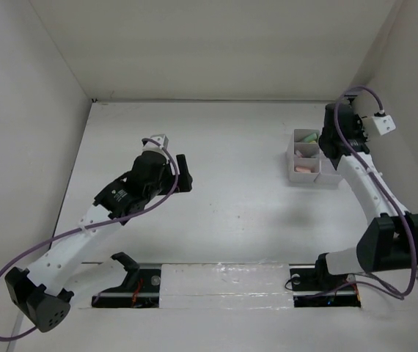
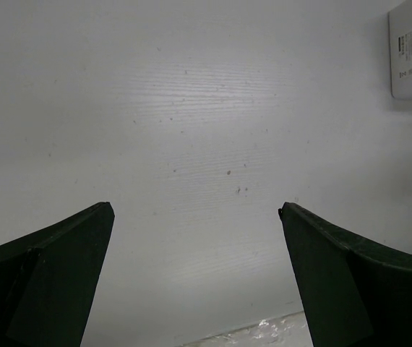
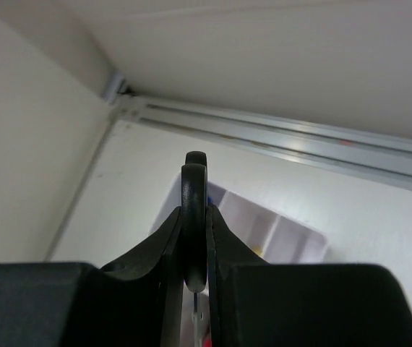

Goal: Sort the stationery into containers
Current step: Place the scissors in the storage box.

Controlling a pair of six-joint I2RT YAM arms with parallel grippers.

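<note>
Top external view: the white box (image 1: pixel 304 177) with its square compartments stands on the table (image 1: pixel 231 220) at the right of the frame, toward the far wall. The right tool (image 1: pixel 331 147) hangs directly over the box's right half and hides the compartments there. In the right wrist view the right tool (image 3: pixel 195 217) is closed tight on the scissors (image 3: pixel 194 163). Its two fingers press from either side on the black handle loops, which stick up just past the fingertips. The blades run down out of sight. The box (image 3: pixel 293 231) lies below and behind the tool in the lower middle of that frame, and a speck of yellow shows in one compartment. From above, a green marker (image 1: pixel 310 137) lies in a far compartment of the box and a pink piece (image 1: pixel 306 167) in a near left one; what the other compartments hold I cannot tell. The left tool (image 1: pixel 183 174) sits left of centre, well apart from the box. In the left wrist view the left tool (image 2: pixel 195 210) is spread wide with only bare table between its fingers, holding nothing.
</note>
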